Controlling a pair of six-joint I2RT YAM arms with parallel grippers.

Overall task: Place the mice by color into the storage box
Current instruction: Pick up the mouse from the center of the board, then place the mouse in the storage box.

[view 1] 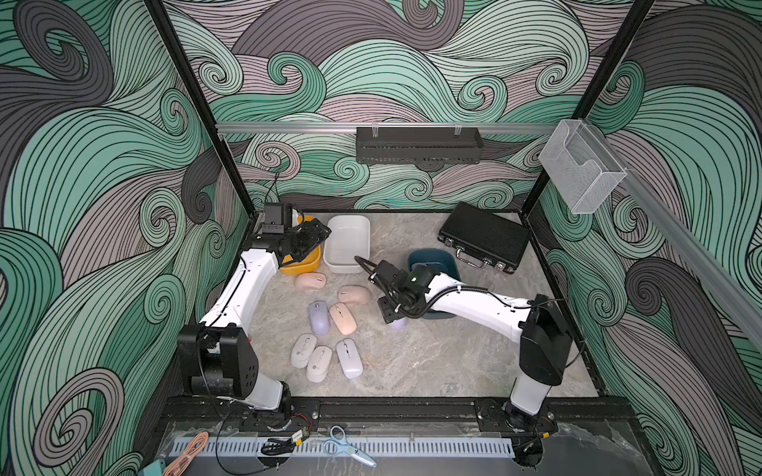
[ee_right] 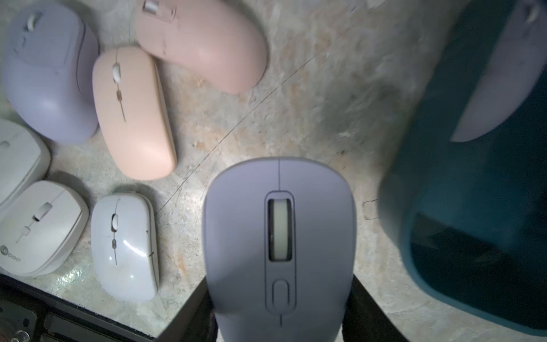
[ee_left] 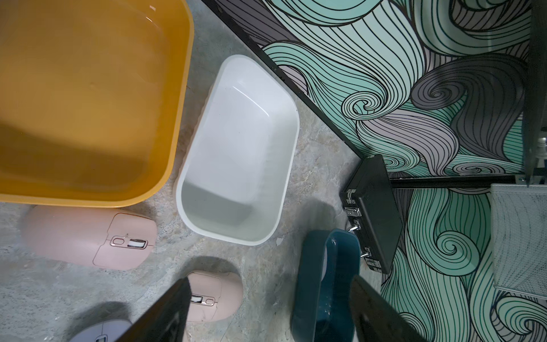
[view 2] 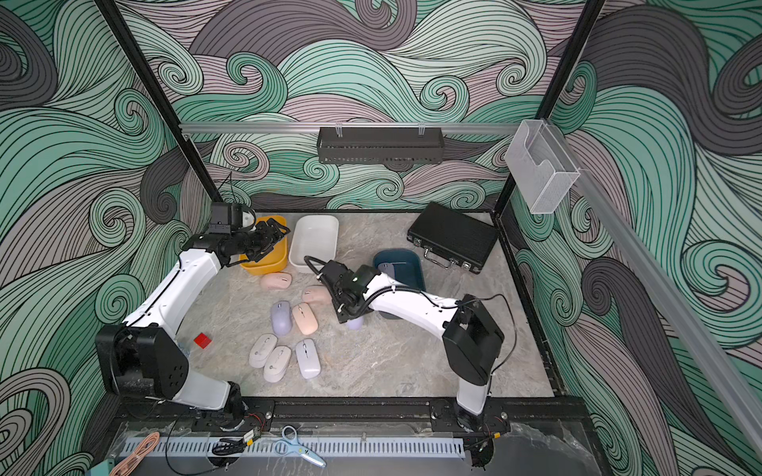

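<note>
My right gripper (ee_right: 281, 308) is shut on a lavender mouse (ee_right: 278, 237), low over the table beside the dark teal storage box (view 1: 433, 252); in a top view the mouse (view 1: 398, 324) peeks from under the gripper (view 1: 391, 315). Another lavender mouse (view 2: 386, 270) lies in the teal box. My left gripper (view 1: 317, 233) hangs open and empty over the yellow box (view 1: 303, 268), next to the empty white box (view 1: 328, 247). On the table lie pink mice (view 1: 310, 281) (view 1: 354, 295) (view 1: 343, 318), a lavender mouse (view 1: 319, 317) and off-white mice (view 1: 304, 350) (view 1: 319, 363) (view 1: 349, 358).
A black case (view 1: 484, 237) lies at the back right. A small red block (view 2: 202, 340) sits by the left arm's base. Scissors (view 1: 346, 447) and cables lie on the front rail. A black basket (view 1: 418, 144) and a clear holder (view 1: 581, 169) hang on the walls.
</note>
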